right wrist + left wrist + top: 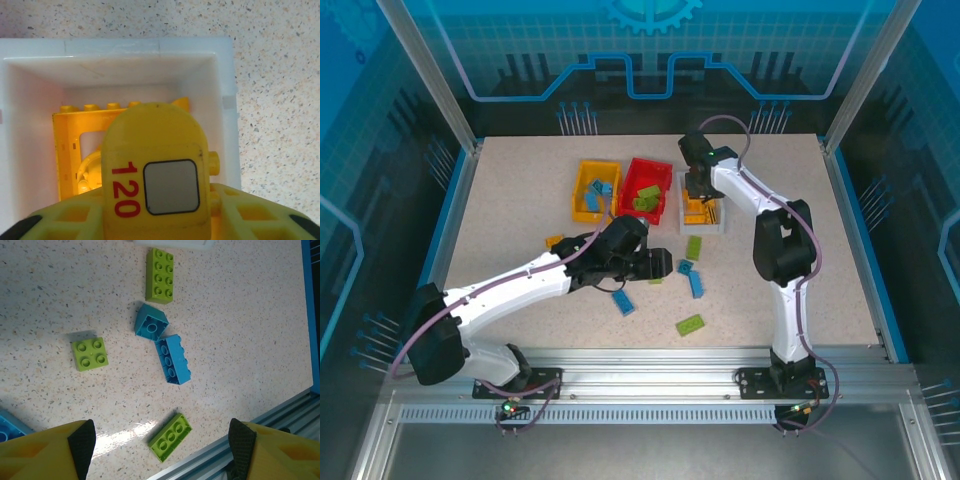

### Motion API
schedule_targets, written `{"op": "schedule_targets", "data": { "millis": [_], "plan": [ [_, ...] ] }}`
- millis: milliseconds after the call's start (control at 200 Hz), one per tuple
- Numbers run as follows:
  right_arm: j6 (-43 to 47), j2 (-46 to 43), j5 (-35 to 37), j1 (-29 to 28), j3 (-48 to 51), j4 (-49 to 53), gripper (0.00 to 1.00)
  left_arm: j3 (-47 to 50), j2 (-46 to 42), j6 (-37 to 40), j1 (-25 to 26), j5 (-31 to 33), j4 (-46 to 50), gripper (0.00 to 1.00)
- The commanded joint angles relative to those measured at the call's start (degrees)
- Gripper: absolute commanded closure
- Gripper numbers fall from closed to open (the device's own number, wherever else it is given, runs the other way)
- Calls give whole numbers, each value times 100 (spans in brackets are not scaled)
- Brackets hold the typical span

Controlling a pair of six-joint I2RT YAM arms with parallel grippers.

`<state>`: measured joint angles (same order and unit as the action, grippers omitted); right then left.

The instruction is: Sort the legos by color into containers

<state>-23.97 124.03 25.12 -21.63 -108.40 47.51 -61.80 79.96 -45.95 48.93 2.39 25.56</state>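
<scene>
Legos (pixel 159 276) green/blue loose on table (pixel 250 315) under spread left pincer (pixel 162 440). Right pincer (pixel 162 227) over white bin (pixel 115 47), yellow brick (pixel 150 135) between jaws, grip unclear.

You see the right gripper (pixel 700 190) above the white plastic bin (pixel 704 229); the left gripper (pixel 665 264) over loose studded bricks (pixel 690 324).

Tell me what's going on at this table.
Two robot arms are sorting toy bricks by colour. The right gripper hangs over the white bin, a yellow piece marked 120 between its fingers; whether it is gripped I cannot tell. The left gripper, open and empty, hovers above loose green bricks and blue bricks on the table. The yellow bin holds blue ones, the red bin green ones.
</scene>
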Motion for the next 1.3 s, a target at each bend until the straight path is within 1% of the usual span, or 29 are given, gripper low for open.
{"op": "schedule_targets", "data": {
  "millis": [0,100,230,320,405,535,660,825,975,1146,1296],
  "plan": [
    [82,-36,112,12,-252,176,46,-221,106,210,55,194,190,24],
    [156,-312,159,-99,-171,86,36,-222,138,211,71,241,265,24],
    [165,-568,157,-149,-171,104,29,-211,173,141,91,320,430,23],
    [151,-792,155,-185,-142,155,29,-222,162,26,98,446,677,22],
    [172,-1250,166,-289,151,18,29,-127,63,-176,98,641,980,21],
    [165,-2261,51,-531,1116,-454,29,243,-166,-623,98,822,1388,19],
    [43,-3289,-218,-942,2258,-787,28,602,-237,-1108,91,820,1694,17],
    [-265,-4335,-422,-1676,3470,-851,27,1033,-73,-1695,100,490,1488,15],
    [-652,-5133,-623,-2218,4337,-884,26,1194,197,-1976,100,223,1119,13],
    [-1009,-5721,-658,-2445,4793,-641,25,1195,587,-2153,99,156,1033,12],
    [-1302,-6070,-597,-2444,4804,-385,25,1335,621,-2350,38,296,983,13]
  ]
}}
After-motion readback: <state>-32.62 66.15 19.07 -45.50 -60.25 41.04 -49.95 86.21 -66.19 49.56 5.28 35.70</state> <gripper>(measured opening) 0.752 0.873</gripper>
